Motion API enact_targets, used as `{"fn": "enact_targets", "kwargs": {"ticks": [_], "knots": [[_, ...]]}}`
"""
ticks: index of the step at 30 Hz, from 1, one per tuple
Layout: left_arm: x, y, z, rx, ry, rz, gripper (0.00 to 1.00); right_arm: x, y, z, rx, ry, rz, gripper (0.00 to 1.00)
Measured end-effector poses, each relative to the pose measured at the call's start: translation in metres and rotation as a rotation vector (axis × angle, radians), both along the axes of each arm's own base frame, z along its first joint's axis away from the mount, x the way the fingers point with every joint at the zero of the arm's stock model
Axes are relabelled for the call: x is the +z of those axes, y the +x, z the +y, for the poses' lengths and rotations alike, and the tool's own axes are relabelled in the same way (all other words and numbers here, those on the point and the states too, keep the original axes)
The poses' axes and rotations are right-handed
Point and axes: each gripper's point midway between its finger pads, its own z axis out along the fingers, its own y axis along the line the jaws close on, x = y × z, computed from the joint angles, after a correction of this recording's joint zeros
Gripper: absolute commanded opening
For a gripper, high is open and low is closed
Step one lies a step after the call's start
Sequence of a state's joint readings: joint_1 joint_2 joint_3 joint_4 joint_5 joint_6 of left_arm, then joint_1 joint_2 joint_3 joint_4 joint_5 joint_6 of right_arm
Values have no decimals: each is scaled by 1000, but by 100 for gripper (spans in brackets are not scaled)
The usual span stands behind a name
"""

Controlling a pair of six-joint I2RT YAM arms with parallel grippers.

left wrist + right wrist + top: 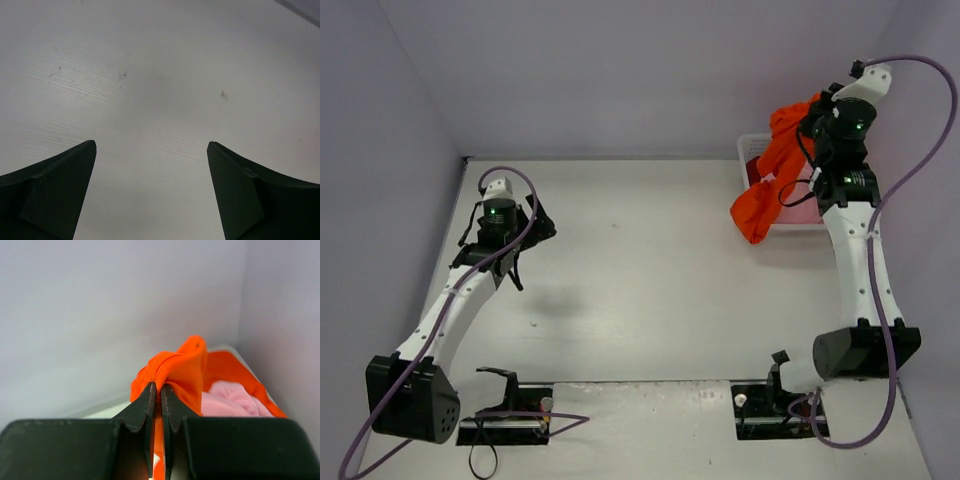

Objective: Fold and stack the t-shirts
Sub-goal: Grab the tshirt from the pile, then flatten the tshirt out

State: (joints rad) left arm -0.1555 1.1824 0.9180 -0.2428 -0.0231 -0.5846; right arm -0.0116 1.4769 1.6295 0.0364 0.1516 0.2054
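Aloft, right gripper [156, 388] pinching orange t-shirt [184, 369] above basket [748, 146] (1 pink t-shirt [234, 400] inside), left gripper [151, 149] spread wide over table [160, 70].

- A white table [650, 270] fills the view, its matte top faintly ribbed and marked by a few small dark specks [223, 94].
- Behind the table's far edge rises a plain, pale lavender-grey back wall [620, 70].
- A left wall [370, 180] and a right wall [935, 250] of the same colour close in the table's sides.
- Light is soft and even; a faint shadow [555, 300] lies on the table's left half.
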Motion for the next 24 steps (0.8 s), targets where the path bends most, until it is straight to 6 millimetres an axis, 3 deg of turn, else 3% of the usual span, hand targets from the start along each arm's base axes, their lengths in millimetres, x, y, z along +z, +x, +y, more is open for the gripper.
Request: {"fn": "enact_targets", "kwargs": {"ticks": [3,7,16,21,24], "knots": [[15,0,-2,0,-5,-51,88,35,-21,17,87,29,-87,0],[29,-3,-13,-32,-14,-97,88,50,-33,37,196,65,-125,0],[40,-4,-42,-105,-18,-119,88,20,-35,84,432,202,-55,0],[58,8,-70,-164,-35,-165,88,5,-40,117,554,293,-18,0],[70,20,-91,-207,-54,-203,88,6,-47,144,636,326,-8,0]]}}
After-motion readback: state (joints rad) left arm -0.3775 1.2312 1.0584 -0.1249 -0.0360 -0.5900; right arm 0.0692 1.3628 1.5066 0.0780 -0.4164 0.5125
